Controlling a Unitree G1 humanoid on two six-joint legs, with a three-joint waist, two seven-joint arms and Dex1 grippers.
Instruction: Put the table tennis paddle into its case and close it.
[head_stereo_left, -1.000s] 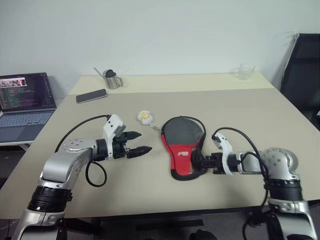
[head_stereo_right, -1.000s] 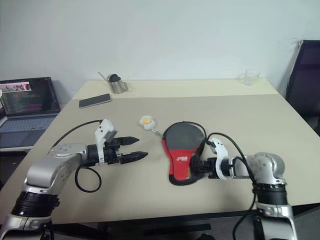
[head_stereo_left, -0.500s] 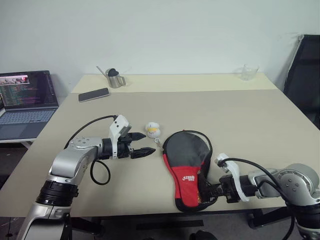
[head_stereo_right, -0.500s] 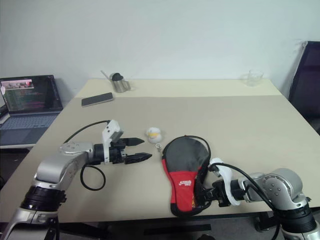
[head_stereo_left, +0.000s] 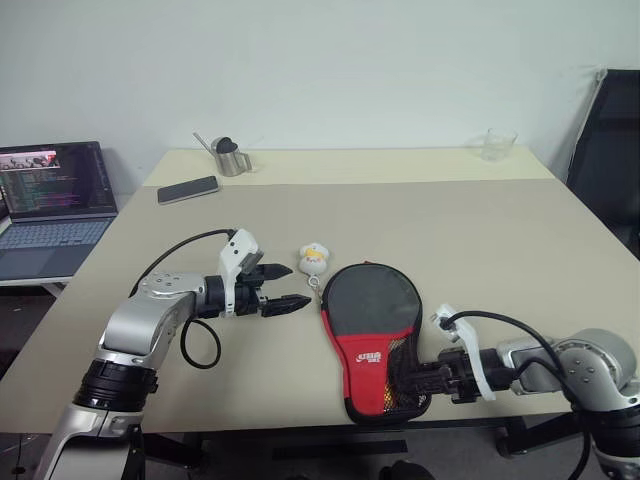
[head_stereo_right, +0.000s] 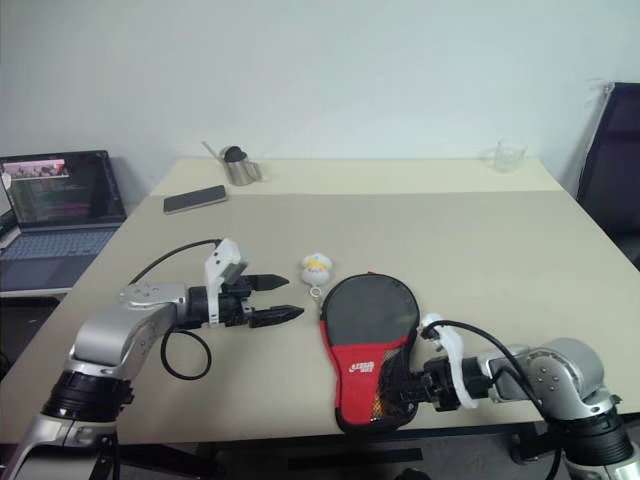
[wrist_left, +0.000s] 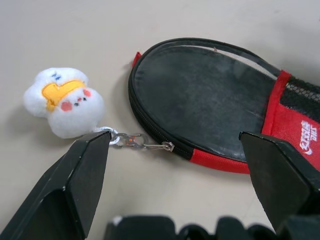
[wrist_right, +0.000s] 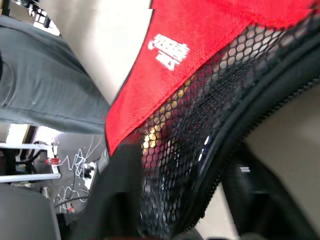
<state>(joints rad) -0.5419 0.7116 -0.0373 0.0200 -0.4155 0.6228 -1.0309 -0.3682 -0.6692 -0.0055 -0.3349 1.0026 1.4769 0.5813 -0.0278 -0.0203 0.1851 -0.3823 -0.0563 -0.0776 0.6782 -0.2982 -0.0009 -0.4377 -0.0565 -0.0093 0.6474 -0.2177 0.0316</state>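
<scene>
The case (head_stereo_left: 372, 310) lies flat near the front edge of the desk (head_stereo_left: 480, 230), round end toward the middle, narrow mesh end at the front edge. Through the mesh in the right wrist view we see a yellowish patch, which we take to be the handle of the paddle (wrist_right: 152, 142), so the paddle seems to be inside already.

What is left, as we judge it, is the zip. The zip pull (wrist_left: 167, 146) sits on the left of the round end, clipped to a small white plush toy (head_stereo_left: 315, 258). The left pincer (head_stereo_left: 298, 284) hovers just beside it, spread wide and holding nothing. The right pincer (head_stereo_left: 408, 382) is at the mesh end; we cannot tell whether it is spread or pinching the case.

To do this well, we would keep the narrow end steady with the right pincer, close the left one on the pull or its clip rather than the soft toy, and draw it along the rim. We cannot tell whether the far side of the zip is shut, so that needs checking.

The toy dangles right where we must grip and could get caught. A phone (head_stereo_left: 187, 189) and a metal cup (head_stereo_left: 230, 158) sit by the far left corner and a glass (head_stereo_left: 496, 143) by the far right corner, all well apart from the case.
</scene>
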